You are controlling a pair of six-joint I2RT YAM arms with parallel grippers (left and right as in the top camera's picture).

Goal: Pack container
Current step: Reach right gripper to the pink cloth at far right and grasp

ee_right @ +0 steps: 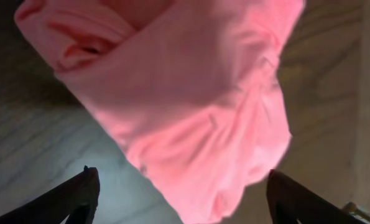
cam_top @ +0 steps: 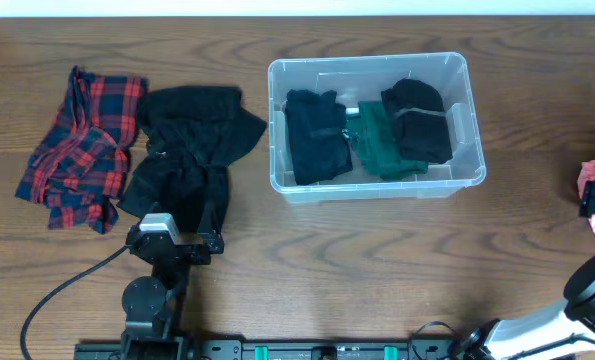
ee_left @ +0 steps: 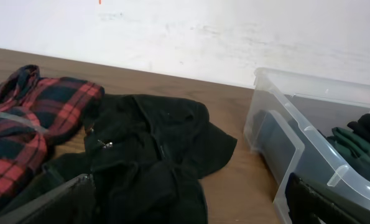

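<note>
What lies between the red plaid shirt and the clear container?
Overhead view: a crumpled black garment beside the plaid shirt, then bare table before the container.

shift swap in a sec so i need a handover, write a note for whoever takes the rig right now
Left tool: open, empty, over the loose black garment.
Right tool: open, fingers either side of the pink cloth, no grip yet.
Container: holds the left black bundle, green garment and right black bundle.
Done: those three packed.
Left: pink cloth, loose black garment and plaid shirt, all on the table.
</note>
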